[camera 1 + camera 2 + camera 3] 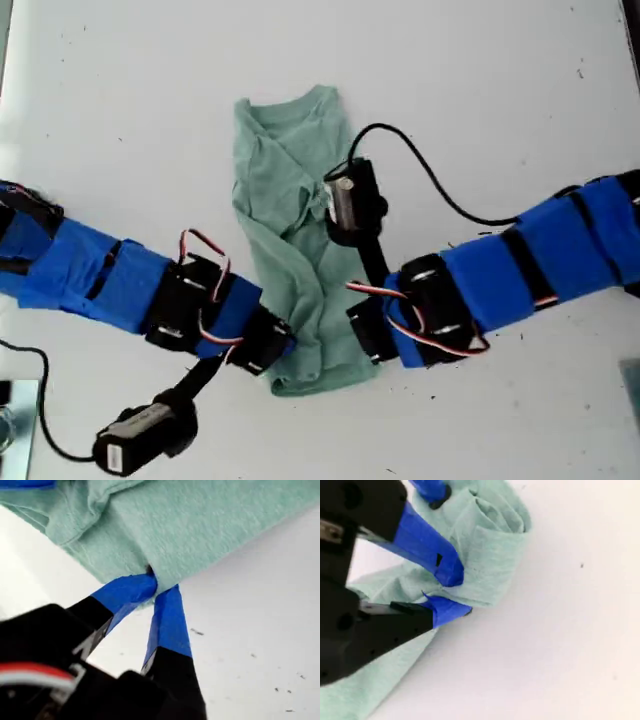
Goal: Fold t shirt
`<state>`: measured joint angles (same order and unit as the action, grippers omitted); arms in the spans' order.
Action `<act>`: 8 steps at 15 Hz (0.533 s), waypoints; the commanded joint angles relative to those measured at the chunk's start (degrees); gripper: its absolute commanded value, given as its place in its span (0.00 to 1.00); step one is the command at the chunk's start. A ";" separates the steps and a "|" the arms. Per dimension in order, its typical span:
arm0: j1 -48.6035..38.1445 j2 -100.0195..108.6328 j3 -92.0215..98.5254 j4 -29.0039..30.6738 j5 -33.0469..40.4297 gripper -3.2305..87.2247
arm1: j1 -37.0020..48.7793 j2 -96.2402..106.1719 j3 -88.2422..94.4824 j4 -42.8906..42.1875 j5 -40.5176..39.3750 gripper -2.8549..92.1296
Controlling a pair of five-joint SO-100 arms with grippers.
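While t shirt point(295, 240) lies bunched on table point(520, 80), my first gripper point(156, 586) pinches its hem shut — my second gripper point(454, 592) clamps an edge too.

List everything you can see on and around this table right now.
t shirt: one, pale sage green, bunched lengthwise at the table's middle.
table: one, white, under everything.
unidentified object: one, greyish, cut off at the exterior view's lower left edge.
cable: one, black, looping across the table in the exterior view's right half.
my first pincer: one, blue-taped tips, shut on the t shirt's edge, on the arm entering from the exterior view's left.
my second pincer: one, blue-taped tips, shut on a fold of the t shirt, on the arm entering from the exterior view's right.
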<state>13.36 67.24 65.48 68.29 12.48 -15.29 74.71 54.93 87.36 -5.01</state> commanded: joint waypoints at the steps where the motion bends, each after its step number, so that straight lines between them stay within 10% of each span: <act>1: 2.90 6.33 -1.32 -1.32 0.62 0.03 | -1.05 6.86 -0.35 0.09 -0.26 0.03; 8: -8.70 21.88 10.90 -2.55 2.20 0.03 | 16.00 12.48 3.52 -7.38 -12.22 0.03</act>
<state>10.99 81.65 73.04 66.71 13.18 -4.75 81.83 58.89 82.00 -13.36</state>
